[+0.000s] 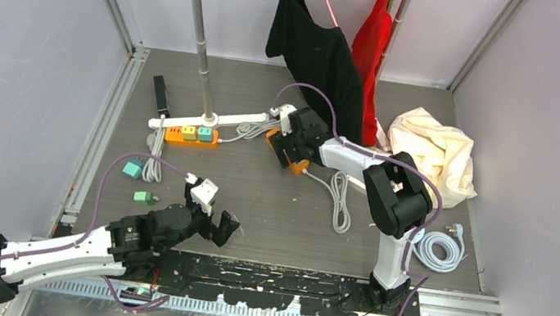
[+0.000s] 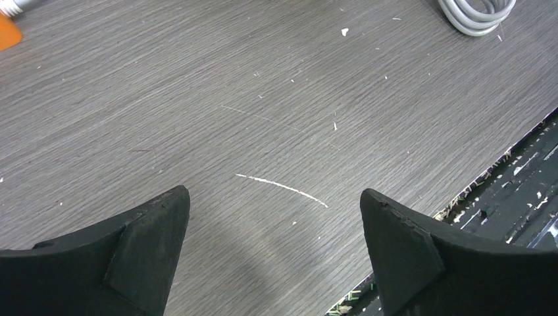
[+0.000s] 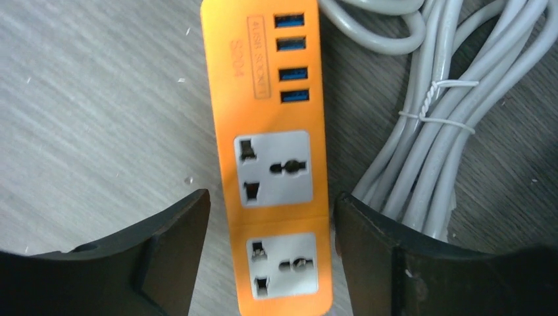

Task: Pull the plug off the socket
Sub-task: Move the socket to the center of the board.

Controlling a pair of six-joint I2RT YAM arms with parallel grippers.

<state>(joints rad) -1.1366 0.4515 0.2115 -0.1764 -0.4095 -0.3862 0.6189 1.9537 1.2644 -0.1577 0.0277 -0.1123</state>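
Nearest, the right pincer [image 3: 273, 197] stands parted astride the orange socket strip [image 3: 270, 66] on the surface [image 3: 99, 99], its two sockets empty with no plug seen in them, so I judge it should rise straight, snagging neither strip nor grey cable [image 3: 421, 151]; the left pincer [image 2: 273, 197] hangs wide.

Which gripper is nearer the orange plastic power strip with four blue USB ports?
Right. The right gripper straddles the orange plastic power strip, one finger on either side. The left gripper hangs open over the grey table near its front edge, far off.
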